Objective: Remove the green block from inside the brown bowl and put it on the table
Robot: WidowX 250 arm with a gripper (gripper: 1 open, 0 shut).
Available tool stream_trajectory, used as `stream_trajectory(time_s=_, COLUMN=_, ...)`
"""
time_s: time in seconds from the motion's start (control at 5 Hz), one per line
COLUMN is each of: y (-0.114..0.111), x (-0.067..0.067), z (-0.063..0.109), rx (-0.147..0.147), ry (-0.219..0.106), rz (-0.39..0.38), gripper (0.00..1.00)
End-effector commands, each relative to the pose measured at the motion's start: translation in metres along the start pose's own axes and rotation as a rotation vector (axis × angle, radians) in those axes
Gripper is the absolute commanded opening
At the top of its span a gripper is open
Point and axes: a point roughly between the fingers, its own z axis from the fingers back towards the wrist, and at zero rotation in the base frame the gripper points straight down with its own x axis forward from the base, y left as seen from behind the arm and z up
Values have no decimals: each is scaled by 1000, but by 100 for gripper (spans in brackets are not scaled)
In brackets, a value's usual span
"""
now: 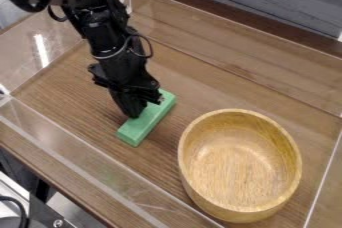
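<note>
The green block lies flat on the table, just left of the brown bowl, and does not touch it. The bowl is upright and holds nothing. My gripper points straight down over the middle of the block's left edge with its fingers pressed together, shut. The fingertips sit at the block's top face. I cannot tell whether they touch it, and nothing shows between them. The black arm reaches in from the upper left.
Low clear plastic walls border the tabletop at the front, left and back. The bowl stands near the front right corner. Bare wood lies behind the bowl and to the left of the block.
</note>
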Motion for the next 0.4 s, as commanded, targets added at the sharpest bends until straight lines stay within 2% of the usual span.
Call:
stream_trajectory(time_s=0.0, y=-1, x=11, z=11, rx=10, ry=-27, rz=-19, gripper=0)
stream_trajectory(time_s=0.2, y=-2, x=12, z=15, rx=10, ry=-19, rz=-18, gripper=0)
